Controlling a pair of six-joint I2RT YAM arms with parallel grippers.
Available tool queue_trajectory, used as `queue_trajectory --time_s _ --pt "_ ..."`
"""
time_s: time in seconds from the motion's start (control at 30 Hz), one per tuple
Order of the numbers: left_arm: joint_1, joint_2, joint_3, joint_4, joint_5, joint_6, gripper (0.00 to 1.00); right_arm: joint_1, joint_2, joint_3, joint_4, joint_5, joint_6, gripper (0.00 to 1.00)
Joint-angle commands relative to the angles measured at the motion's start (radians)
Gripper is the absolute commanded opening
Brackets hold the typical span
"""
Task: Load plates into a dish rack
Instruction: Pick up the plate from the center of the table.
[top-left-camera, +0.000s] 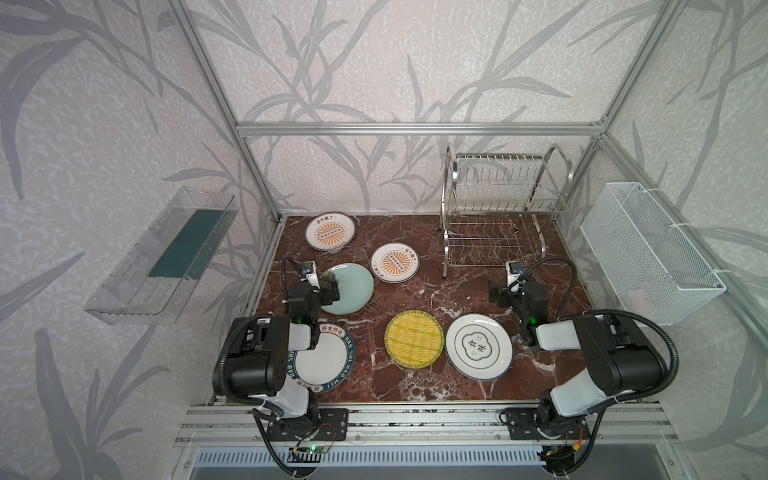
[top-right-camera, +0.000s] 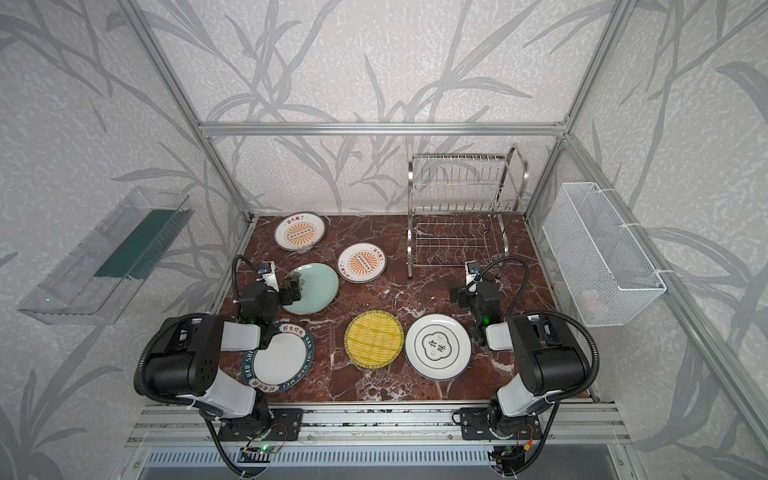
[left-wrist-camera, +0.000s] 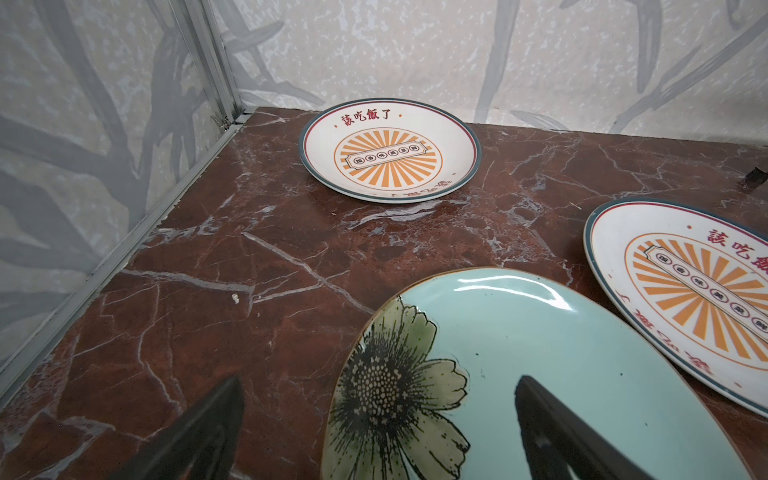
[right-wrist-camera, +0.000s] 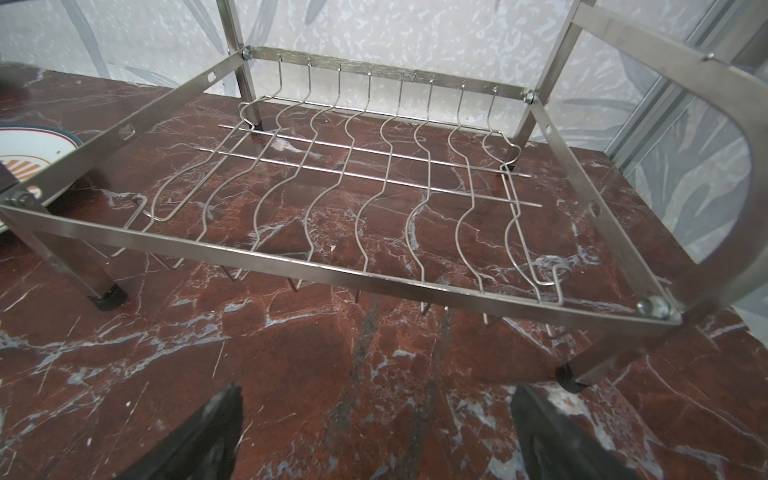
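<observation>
Table (top-left-camera: 415, 291): is showing a polished, smooth red-brown stone surface with white veins, catching reflections.
Dish rack (right-wrist-camera: 291, 257): is showing bare steel bars and wire with a brushed shine; its feet are looking black and rubbery.
Green plate (left-wrist-camera: 561, 353): is gleaming, glazed and glossy.
Sunburst plates (left-wrist-camera: 388, 149): are looking smooth, glossy and printed.
Yellow plate (top-left-camera: 413, 338): is showing a ribbed, woven-looking face.
Basket (top-left-camera: 648, 253): is showing white-coated metal mesh.
Tray (top-left-camera: 124, 291): is looking like clear plastic.

Clear tray (top-left-camera: 162, 257) hangs on the wall to my left, dark green strip inside. White mesh basket (top-left-camera: 648, 253) on my right wall. Red-brown marble tabletop (top-left-camera: 415, 299), leaf wallpaper (top-left-camera: 374, 62) all round.
</observation>
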Motion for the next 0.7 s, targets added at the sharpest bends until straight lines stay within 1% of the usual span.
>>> queue_trajectory --time_s 0.0,0.33,0.37,0.5,0.6,0.67 --pt "-0.002 -0.001 0.021 -0.002 -0.009 0.011 0.99 -0.003 0.004 0.017 0.013 -0.008 -0.003 0.99" --pt "-0.003 -0.001 0.021 -0.004 -0.010 0.011 0.99 -0.002 0.002 0.017 0.015 -0.008 -0.006 1.00" --pt "-0.003 -0.001 0.021 -0.003 -0.010 0.011 0.99 -0.002 -0.019 0.019 -0.008 -0.002 -0.003 0.99" --pt "-0.004 -0.001 0.022 -0.003 -0.010 0.012 0.99 0.014 -0.070 0.019 -0.044 0.044 -0.007 1.00" --pt "-0.004 -0.002 0.024 0.000 -0.012 0.013 0.99 0.057 -0.120 0.052 -0.142 0.107 -0.045 1.00" --pt "-0.005 -0.056 0.058 -0.110 -0.042 0.005 0.99 0.068 -0.164 0.066 -0.195 0.132 -0.050 1.00"
